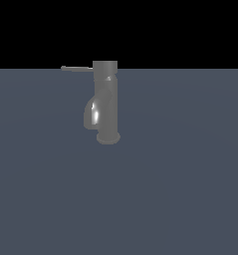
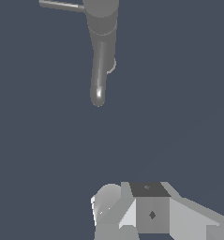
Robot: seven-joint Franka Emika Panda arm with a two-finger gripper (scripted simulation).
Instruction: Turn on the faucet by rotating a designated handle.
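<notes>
- As rendered in the exterior view, the faucet (image 1: 106,102) was recorded as a dull grey upright cylinder standing on a flat blue-grey desk (image 1: 180,189), placed somewhat toward the exterior view's left of centre and toward the far part of the visible surface.
- A flared round base (image 1: 108,137) was noted at its foot, resting on the desk.
- A short curved spout (image 1: 92,113), with a bright highlight, was seen bending out and down toward the exterior view's left, its mouth held above the desk.
- A wider cap section (image 1: 105,67) was listed at the top of the column.
- The handle (image 1: 76,68), a thin straight grey rod, was found projecting roughly level from the cap toward the exterior view's left, on the same side as the spout and above it.
- In the wrist view the faucet (image 2: 102,42), its handle (image 2: 62,5) and its spout (image 2: 99,82) were catalogued again, with bare desk (image 2: 38,140) around them.
- Pale blocky parts of the arm's end (image 2: 146,211) were seen only in the wrist view, well apart from the faucet and touching nothing.
- The fingers were not distinguishable there; whether they were spread or closed could not be told, and nothing was seen held.
- No part of the arm appeared in the exterior view.
</notes>
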